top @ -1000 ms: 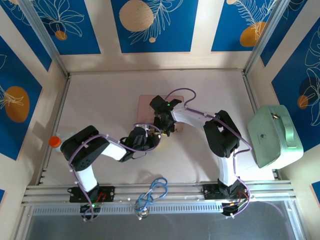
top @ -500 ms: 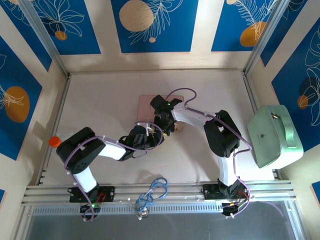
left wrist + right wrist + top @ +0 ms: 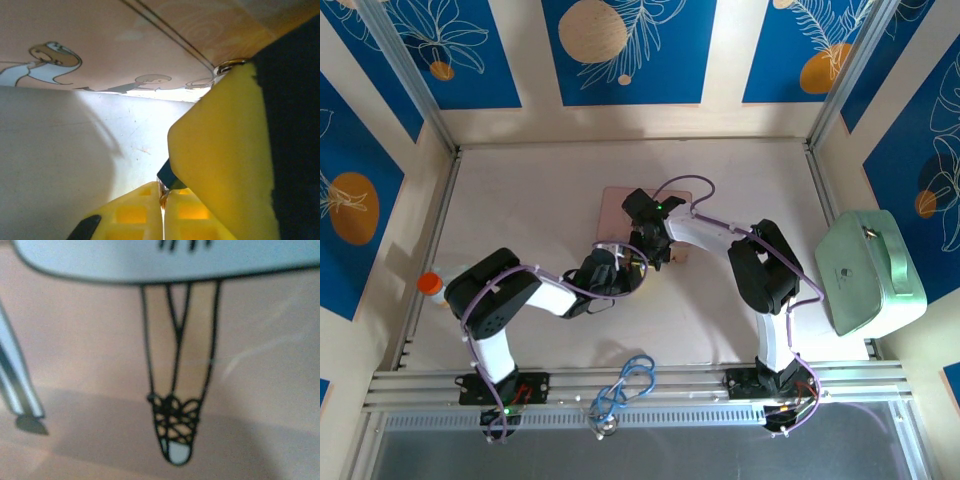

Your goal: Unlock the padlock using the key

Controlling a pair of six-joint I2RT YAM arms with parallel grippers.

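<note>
The pink picture box lies mid-table, and both grippers meet at its front edge. My left gripper is shut, its yellow fingertips pinching a thin brass key. The key's tip touches the blue padlock, of which a small corner shows. A big yellow finger of my right gripper covers the rest of the lock and presses on it. A silvery ring peeks out above that finger. The right wrist view is a blurred close-up of the box's lid drawing.
A mint-green case stands at the right wall. An orange-capped object sits by the left rail. A blue cable bundle lies at the near edge between the arm bases. Bare table lies left of the lock.
The left arm's elbow swung out to the left and came back. Both grippers stayed at the box's front edge. The pink box shifted slightly to the right.
</note>
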